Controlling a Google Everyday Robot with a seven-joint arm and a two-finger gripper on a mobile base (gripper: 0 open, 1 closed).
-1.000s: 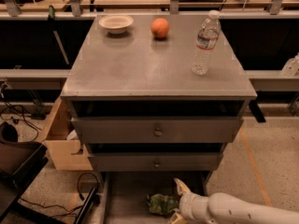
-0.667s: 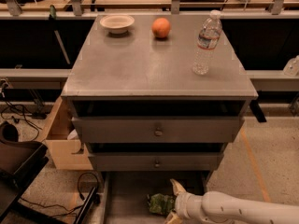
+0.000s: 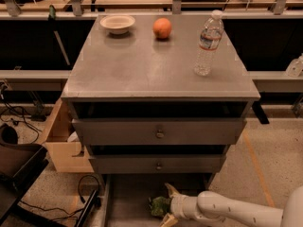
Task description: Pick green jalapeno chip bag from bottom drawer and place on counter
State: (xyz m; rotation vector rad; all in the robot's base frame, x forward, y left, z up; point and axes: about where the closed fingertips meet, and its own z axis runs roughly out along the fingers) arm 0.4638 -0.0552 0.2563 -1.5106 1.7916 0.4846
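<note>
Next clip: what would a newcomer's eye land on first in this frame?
At the bottom right, a white robot arm holds its gripper low in the open bottom drawer, with its fingers spread on either side of the green jalapeno chip bag. Above, the grey counter carries a white bowl and an orange at its far edge. An upright water bottle stands on its right side.

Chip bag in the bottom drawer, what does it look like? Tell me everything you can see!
The chip bag is small, green and crumpled, like a thin crinkly wrapper. It lies on the grey floor of the open bottom drawer, low in the picture. Any lettering is too dim to read. The gripper is at its right side, jaws spread open on either side of it; whether they touch it can't be told.
</note>
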